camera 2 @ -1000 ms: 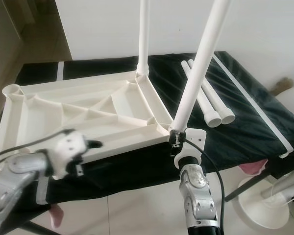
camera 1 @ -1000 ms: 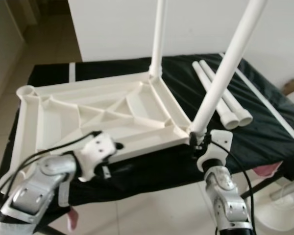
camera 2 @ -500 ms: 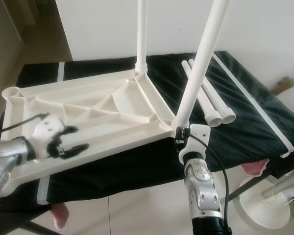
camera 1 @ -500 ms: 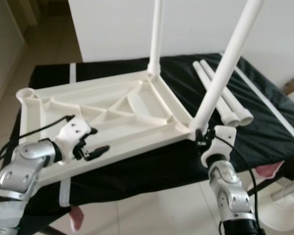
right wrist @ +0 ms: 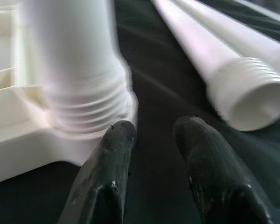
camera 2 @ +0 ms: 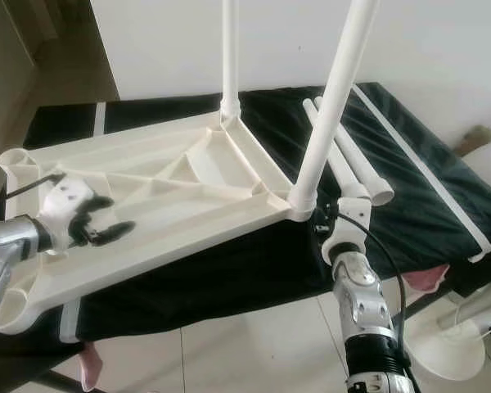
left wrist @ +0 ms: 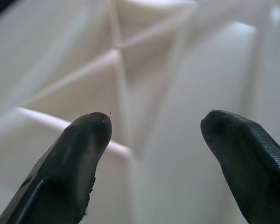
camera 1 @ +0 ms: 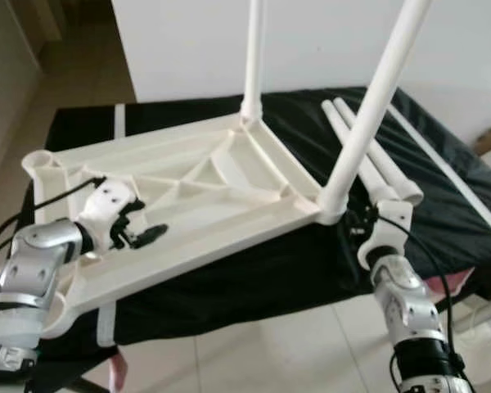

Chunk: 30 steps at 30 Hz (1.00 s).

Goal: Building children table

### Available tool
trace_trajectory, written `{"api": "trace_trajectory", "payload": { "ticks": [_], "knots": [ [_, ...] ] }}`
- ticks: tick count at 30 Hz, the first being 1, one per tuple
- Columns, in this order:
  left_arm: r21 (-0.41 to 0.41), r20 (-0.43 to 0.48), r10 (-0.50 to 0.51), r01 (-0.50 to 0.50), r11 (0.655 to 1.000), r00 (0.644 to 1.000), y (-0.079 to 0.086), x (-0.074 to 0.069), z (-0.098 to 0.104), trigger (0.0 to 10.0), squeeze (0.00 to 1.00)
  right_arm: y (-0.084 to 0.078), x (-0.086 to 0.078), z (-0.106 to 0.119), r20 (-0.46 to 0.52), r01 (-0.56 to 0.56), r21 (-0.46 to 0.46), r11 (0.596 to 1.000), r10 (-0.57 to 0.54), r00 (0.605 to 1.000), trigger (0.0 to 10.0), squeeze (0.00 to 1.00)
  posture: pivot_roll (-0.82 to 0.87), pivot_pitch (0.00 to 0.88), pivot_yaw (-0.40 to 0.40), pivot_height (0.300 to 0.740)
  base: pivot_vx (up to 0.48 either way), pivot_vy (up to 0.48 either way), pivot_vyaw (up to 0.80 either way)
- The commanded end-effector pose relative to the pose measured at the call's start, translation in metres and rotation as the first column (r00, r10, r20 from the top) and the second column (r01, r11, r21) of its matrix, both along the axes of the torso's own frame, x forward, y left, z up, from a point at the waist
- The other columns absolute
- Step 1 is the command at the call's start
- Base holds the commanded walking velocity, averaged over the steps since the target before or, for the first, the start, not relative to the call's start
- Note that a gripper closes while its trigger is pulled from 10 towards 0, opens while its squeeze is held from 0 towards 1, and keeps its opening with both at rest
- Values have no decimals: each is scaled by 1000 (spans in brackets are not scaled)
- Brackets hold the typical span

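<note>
Right, upside-down tabletop (camera 1: 188, 196) lies on the black-draped bench (camera 1: 442, 205), two legs (camera 1: 368, 115) screwed in & standing up: stiff, light, slick plastic, best taken by ribs or rim, w/ near edge over the bench. Left gripper (camera 1: 139, 236), fingers wide, hovers over the ribs. Right gripper (camera 2: 326, 228), fingers narrowly parted & empty, sits by the near leg's socket; two spare legs (camera 2: 352, 168) lie close beside, room's tight there.

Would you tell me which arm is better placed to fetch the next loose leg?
Probably the right. The right gripper sits nearly closed beside the screwed-in leg, close to the two loose legs. The left gripper hovers over the tabletop's underside, far from them.
</note>
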<state>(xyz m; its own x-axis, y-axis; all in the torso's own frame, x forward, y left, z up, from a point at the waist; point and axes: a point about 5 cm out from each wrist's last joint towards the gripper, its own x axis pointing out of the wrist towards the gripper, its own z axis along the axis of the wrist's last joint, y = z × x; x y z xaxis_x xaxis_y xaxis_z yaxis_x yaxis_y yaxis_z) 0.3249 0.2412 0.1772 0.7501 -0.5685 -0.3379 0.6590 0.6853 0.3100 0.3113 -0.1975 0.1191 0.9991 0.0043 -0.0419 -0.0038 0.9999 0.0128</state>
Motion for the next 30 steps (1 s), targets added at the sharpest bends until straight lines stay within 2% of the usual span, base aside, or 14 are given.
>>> {"api": "trace_trajectory", "payload": {
  "ticks": [1, 5, 11, 13, 14, 16, 17, 20, 23, 25, 27, 28, 29, 30],
  "knots": [
    [4, 143, 293, -296, 955, 945, 23, 9, 8, 10000, 0, 7, -4, -5, -10, -48, -14, 999, 47, 999, 10000, 0, 43, 62, -33, 740, 0, 0, 0],
    [-7, 184, 421, -427, 904, 888, 47, 15, 17, 10000, 0, 23, -12, -16, -29, -115, -14, 993, 114, 993, 10000, 0, 46, 65, -33, 740, 0, 0, 0],
    [28, 197, 491, -505, 862, 849, 64, 17, 16, 10000, 0, 31, -16, -22, -35, -143, -4, 990, 143, 989, 10000, 0, 46, 65, -31, 740, 0, 0, 0],
    [79, 204, 522, -546, 834, 828, 73, 16, 12, 10000, 0, 32, -16, -25, -41, -149, 0, 989, 149, 988, 10000, 0, 45, 64, -27, 740, 0, 0, 0],
    [79, 204, 522, -546, 834, 828, 73, 16, 12, 10000, 0, 32, -16, -25, -41, -149, 0, 989, 149, 988, 10000, 0, 45, 64, -27, 740, 0, 0, 0],
    [171, 226, 539, -578, 798, 811, 81, 17, 6, 10000, 0, 35, -14, -24, -44, -159, 5, 987, 159, 986, 10000, 0, 47, 60, -28, 740, 0, 0, 0],
    [171, 226, 539, -578, 798, 811, 81, 17, 6, 10000, 0, 35, -14, -24, -44, -159, 5, 987, 159, 986, 10000, 0, 47, 60, -28, 740, 0, 0, 0],
    [352, 257, 488, -551, 756, 834, 83, 14, -10, 10000, 0, 38, -10, -21, -37, -172, 12, 985, 172, 984, 10000, 0, 50, 51, -27, 740, 0, 0, 0],
    [418, 252, 459, -524, 742, 852, 82, 12, -19, 10000, 0, 38, -8, -21, -34, -175, 15, 985, 175, 984, 10000, 0, 51, 48, -27, 740, 0, 0, 0],
    [453, 219, 415, -469, 758, 883, 77, 9, -29, 10000, 0, 38, -6, -19, -30, -177, 17, 984, 178, 984, 10000, 0, 54, 45, -27, 740, 0, 0, 0],
    [461, 207, 399, -449, 766, 893, 75, 8, -32, 10000, 0, 38, -5, -19, -29, -178, 18, 984, 179, 983, 10000, 0, 54, 45, -27, 740, 0, 0, 0],
    [453, 171, 354, -392, 801, 920, 68, 7, -36, 10000, 0, 38, -3, -18, -29, -179, 19, 984, 179, 983, 10000, 0, 56, 41, -26, 740, 0, 0, 0],
    [453, 171, 354, -392, 801, 920, 68, 7, -36, 10000, 0, 38, -3, -18, -29, -179, 19, 984, 179, 983, 10000, 0, 56, 41, -26, 740, 0, 0, 0],
    [446, 136, 309, -337, 829, 941, 63, 5, -38, 10000, 0, 37, 0, -18, -31, -178, 20, 984, 179, 983, 10000, 0, 58, 42, -24, 740, 0, 0, 0]
  ]
}}
